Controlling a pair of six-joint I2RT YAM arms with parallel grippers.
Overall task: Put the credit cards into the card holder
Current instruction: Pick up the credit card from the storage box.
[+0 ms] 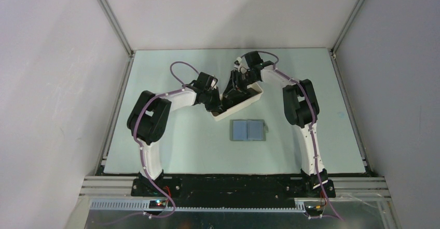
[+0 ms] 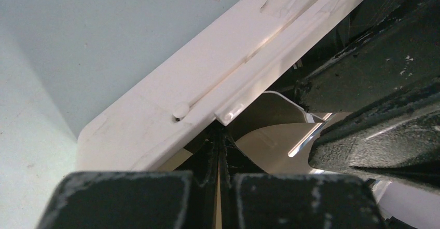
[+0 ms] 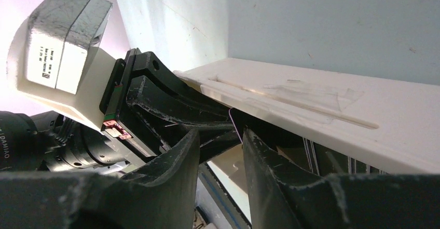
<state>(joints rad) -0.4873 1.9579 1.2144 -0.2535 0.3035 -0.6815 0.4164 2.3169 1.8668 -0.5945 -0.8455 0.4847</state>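
Pale table (image 1: 171, 151): my left fingers (image 2: 129, 200) are shut inside the white tray (image 2: 171, 99). My right fingers (image 3: 166, 182) stand apart, a dark card (image 3: 234, 124) edge between them.

A pale blue-green worktop (image 1: 171, 146) is seen. Near its middle a long white tray (image 1: 243, 106) is set slantwise. Just in front of it, not touching, a card holder (image 1: 248, 130) is laid open, blue-grey inside upward.

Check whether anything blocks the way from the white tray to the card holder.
Nothing visible does. Only bare table lies between the white tray and the card holder, which lies open, inside up, nearer the arm bases.
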